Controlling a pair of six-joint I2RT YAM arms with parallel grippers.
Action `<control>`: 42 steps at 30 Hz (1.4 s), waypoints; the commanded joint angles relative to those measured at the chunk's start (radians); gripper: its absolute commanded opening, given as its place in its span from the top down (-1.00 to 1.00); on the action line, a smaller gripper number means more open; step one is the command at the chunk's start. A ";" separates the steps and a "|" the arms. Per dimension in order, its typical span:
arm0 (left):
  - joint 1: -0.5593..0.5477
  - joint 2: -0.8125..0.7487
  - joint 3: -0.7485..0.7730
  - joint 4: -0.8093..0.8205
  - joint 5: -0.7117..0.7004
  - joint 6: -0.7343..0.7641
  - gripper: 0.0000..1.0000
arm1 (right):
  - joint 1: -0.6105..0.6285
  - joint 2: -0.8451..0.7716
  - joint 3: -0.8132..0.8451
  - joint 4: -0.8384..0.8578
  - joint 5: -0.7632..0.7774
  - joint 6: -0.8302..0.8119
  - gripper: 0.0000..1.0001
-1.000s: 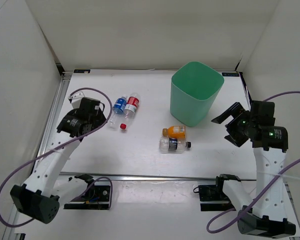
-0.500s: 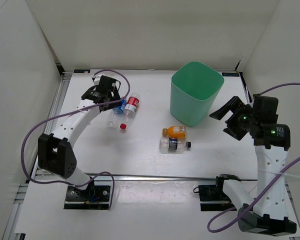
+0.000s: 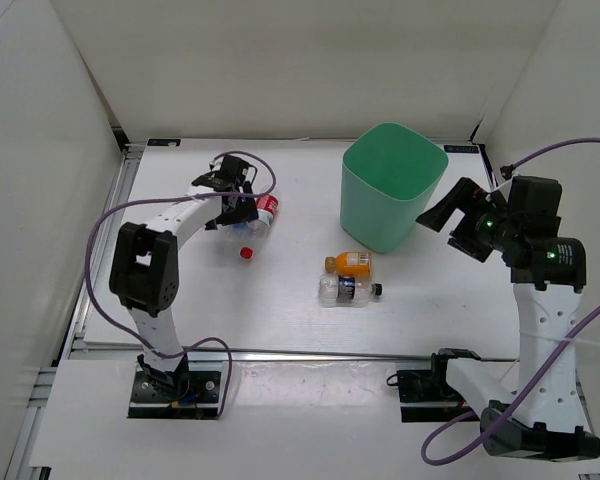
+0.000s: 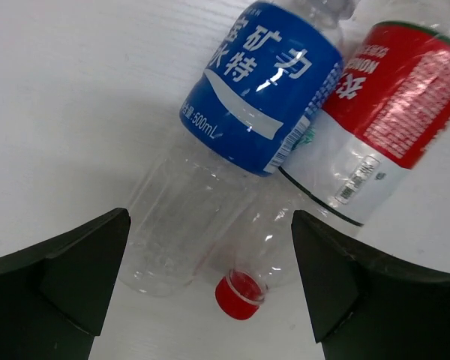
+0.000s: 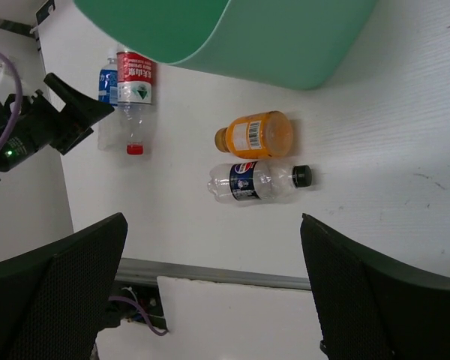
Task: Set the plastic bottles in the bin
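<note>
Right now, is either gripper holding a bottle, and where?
Nothing is held. The left gripper is open above the clear blue-labelled plastic bottle; the right gripper is open.

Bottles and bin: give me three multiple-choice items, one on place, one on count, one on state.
1. Where is the orange bottle?
A) in the bin
B) on the table, beside the black-capped bottle
C) at the table's far left corner

2. How many bottles lie outside the bin?
A) two
B) three
C) four

3. The left jaws are:
A) open over the blue-label bottle and the red-label bottle
B) shut on the red-label bottle
C) shut, empty

Answers:
1 B: the top view shows it lying next to the black-capped bottle, on the near side of the bin.
2 C: two pairs lie on the table.
3 A: the left wrist view shows the jaws wide apart, with both bottles below.
</note>
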State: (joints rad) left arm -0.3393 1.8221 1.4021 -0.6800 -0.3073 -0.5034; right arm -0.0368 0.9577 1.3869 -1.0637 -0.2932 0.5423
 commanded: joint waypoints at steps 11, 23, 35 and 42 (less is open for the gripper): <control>0.129 0.221 0.208 0.010 0.068 -0.018 -1.00 | 0.003 0.026 0.063 0.039 0.025 -0.077 -0.99; 0.221 0.338 0.244 0.019 0.263 -0.095 -0.44 | 0.003 0.026 0.054 0.030 0.046 -0.068 -0.99; 0.221 0.235 0.504 0.019 0.244 -0.145 -0.09 | 0.003 0.026 0.054 0.030 0.065 -0.041 -0.99; 0.145 0.293 0.981 0.019 0.316 -0.228 -0.04 | 0.003 0.006 0.024 0.030 0.077 -0.008 -0.99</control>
State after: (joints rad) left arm -0.1360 2.1605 2.2112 -0.6861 -0.0418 -0.6880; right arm -0.0368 0.9817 1.4097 -1.0523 -0.2340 0.5224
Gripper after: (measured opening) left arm 0.736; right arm 0.995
